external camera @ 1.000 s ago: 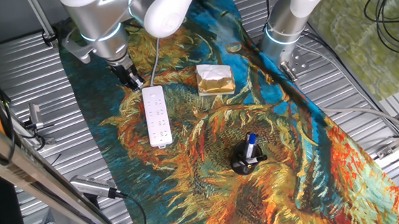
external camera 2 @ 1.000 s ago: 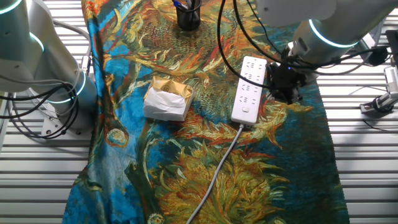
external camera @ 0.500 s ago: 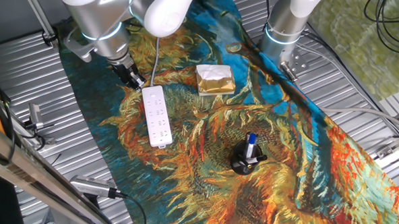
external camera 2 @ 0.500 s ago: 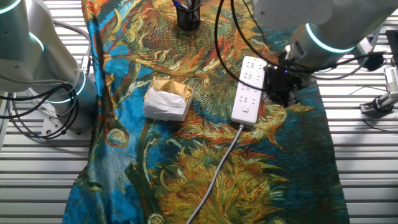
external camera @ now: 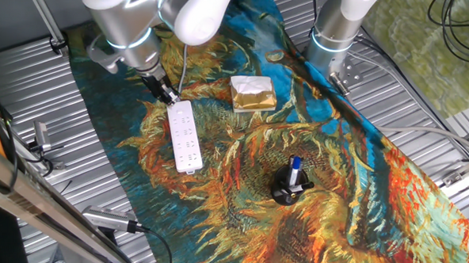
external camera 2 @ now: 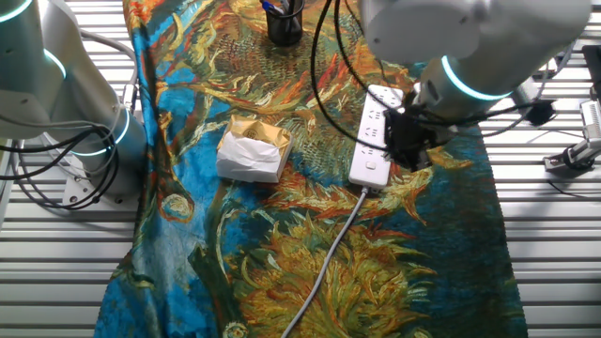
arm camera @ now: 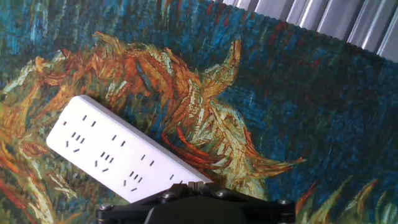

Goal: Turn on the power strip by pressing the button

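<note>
Over power strip [external camera: 183, 135]: end effector [external camera: 165, 93], seemingly.

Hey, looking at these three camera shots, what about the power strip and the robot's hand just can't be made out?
- Button on the power strip: in the hand view the black hand body covers that end; too small in one fixed view.
- Jaws: shut; the gripper is a dark blur in the other fixed view.
- Contact with the strip: not discernible.
- Cable: runs off the bottom edge.
</note>
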Motion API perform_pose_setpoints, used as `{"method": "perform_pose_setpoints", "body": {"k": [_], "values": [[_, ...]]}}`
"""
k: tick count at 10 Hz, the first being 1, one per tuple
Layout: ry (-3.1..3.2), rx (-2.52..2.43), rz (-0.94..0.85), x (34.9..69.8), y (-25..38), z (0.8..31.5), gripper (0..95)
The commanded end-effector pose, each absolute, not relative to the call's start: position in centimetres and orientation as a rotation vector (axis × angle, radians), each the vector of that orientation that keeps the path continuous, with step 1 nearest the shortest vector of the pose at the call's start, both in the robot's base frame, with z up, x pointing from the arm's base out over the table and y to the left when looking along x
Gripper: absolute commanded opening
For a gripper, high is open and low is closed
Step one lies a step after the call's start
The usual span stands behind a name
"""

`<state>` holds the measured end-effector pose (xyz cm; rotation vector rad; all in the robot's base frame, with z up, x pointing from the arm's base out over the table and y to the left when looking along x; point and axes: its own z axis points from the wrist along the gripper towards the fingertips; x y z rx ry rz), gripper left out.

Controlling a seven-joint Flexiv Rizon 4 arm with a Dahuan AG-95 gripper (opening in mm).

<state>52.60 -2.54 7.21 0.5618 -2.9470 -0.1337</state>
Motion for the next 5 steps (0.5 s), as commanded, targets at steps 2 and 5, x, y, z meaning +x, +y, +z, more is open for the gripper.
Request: {"method": "perform_pose_setpoints", "body": {"k": [2,5], "values": [[-2.942,0.54,-0.199,51.88,-2.25,6.29,0.0],[-2.925,0.528,-0.248,51.56,-2.12,5.79,0.0]]}}
